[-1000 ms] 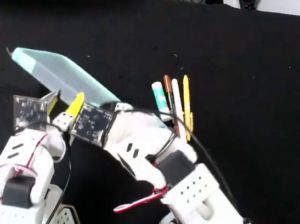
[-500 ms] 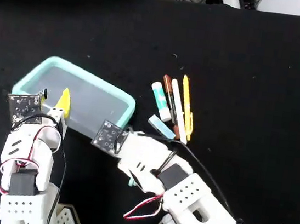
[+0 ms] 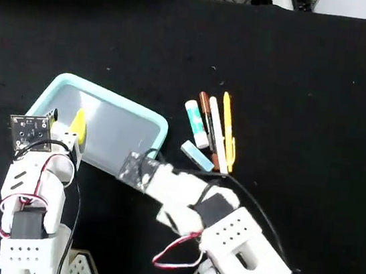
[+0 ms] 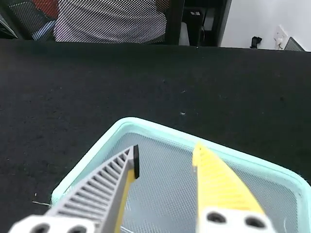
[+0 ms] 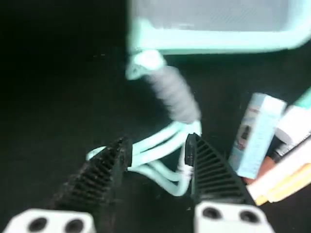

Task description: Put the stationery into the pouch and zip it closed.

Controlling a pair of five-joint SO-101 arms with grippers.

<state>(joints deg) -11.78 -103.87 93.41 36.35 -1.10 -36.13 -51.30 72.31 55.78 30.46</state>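
A teal mesh pouch [image 3: 107, 123] lies flat and open at the left. My left gripper [image 3: 65, 123] hovers open over its left end, with the grey and yellow fingers [image 4: 214, 182] spread above the pouch's mesh [image 4: 160, 189]. My right gripper [image 3: 139, 170] sits at the pouch's near right corner. Its black fingers [image 5: 209, 165] stand apart around the pouch's teal cord loop [image 5: 160, 155], which hangs from a grey zipper pull [image 5: 175, 94]. To the right lie a glue stick [image 3: 197, 124], an eraser [image 3: 197, 156], and brown, white and yellow pens [image 3: 219, 131].
Black cloth covers the table [image 3: 310, 93]. The pens, glue stick and eraser [image 5: 255, 133] lie close to my right arm's far side. Open table stretches to the right and behind the pouch.
The pouch, tilted up off the table a second ago, now lies flat and open. My right gripper has drawn back to its near right corner, and my left gripper has shifted left.
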